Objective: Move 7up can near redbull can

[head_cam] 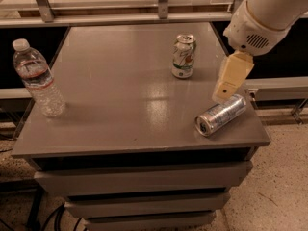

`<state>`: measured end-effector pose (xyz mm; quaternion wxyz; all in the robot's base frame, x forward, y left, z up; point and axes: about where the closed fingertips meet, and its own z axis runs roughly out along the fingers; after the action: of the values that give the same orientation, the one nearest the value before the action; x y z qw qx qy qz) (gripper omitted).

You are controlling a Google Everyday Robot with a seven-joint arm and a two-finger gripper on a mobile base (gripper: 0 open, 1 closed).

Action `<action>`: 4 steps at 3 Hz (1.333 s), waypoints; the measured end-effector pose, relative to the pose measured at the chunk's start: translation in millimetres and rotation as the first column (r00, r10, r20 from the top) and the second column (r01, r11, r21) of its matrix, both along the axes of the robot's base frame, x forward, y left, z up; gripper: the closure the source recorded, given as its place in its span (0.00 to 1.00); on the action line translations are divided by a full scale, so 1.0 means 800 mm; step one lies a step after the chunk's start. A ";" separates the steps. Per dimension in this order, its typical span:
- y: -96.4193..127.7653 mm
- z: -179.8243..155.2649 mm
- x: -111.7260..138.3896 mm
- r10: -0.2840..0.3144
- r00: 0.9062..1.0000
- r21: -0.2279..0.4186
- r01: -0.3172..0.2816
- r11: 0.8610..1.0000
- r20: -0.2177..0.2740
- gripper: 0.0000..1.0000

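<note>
On the grey table [120,109], 7up can [184,56] waits untouched

At far left a water bottle [36,78] stands upright near the edge, no part of the job; right of centre, toward the back, the 7up can stands upright, apart from everything; at right the gripper [230,78] hangs just above the redbull can [221,115], holding nothing; whether it is open or shut I cannot tell; the redbull can lies on its side near the lower-right corner, so the 7up can likely must come forward and right.

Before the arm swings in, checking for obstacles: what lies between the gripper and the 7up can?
Only bare tabletop, in the camera view. The gripper hangs at the right edge above the lying redbull can; the 7up can stands upright.
</note>
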<state>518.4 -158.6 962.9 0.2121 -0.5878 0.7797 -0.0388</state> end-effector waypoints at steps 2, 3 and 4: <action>0.037 -0.019 0.051 -0.026 0.999 0.089 0.030 0.996 -0.039 0.00; 0.037 -0.019 0.051 -0.027 0.999 0.091 0.030 0.995 -0.039 0.00; 0.042 -0.027 0.060 -0.042 0.998 0.125 0.047 0.991 -0.045 0.00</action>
<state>566.5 -125.4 941.3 0.2313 -0.5564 0.7979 0.0179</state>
